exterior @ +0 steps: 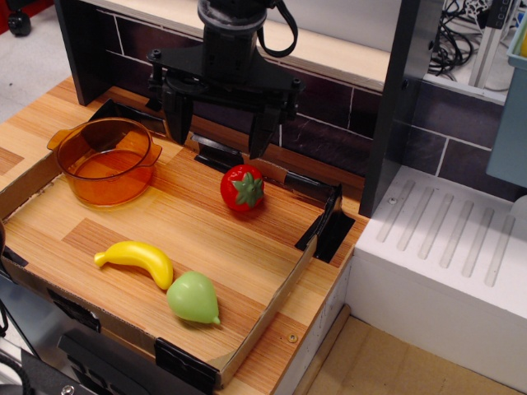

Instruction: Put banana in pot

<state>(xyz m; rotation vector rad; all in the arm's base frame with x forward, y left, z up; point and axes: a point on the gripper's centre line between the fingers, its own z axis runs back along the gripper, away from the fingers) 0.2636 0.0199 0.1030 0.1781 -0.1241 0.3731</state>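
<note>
The yellow toy banana [137, 261] lies on the wooden tray floor near the front, its right end touching the pale green fruit. The translucent orange pot [105, 159] stands empty at the tray's back left. My gripper [219, 130] hangs at the back of the tray, above the floor, to the right of the pot. Its two black fingers [176, 119] point down and stand wide apart with nothing between them. It is far from the banana.
A red toy strawberry [243, 188] stands below the gripper, toward its right finger. A pale green pear-shaped fruit [194, 297] lies at the front. Low cardboard walls [270, 309] rim the tray. A dark tiled wall stands behind, a white drainboard [445, 239] to the right.
</note>
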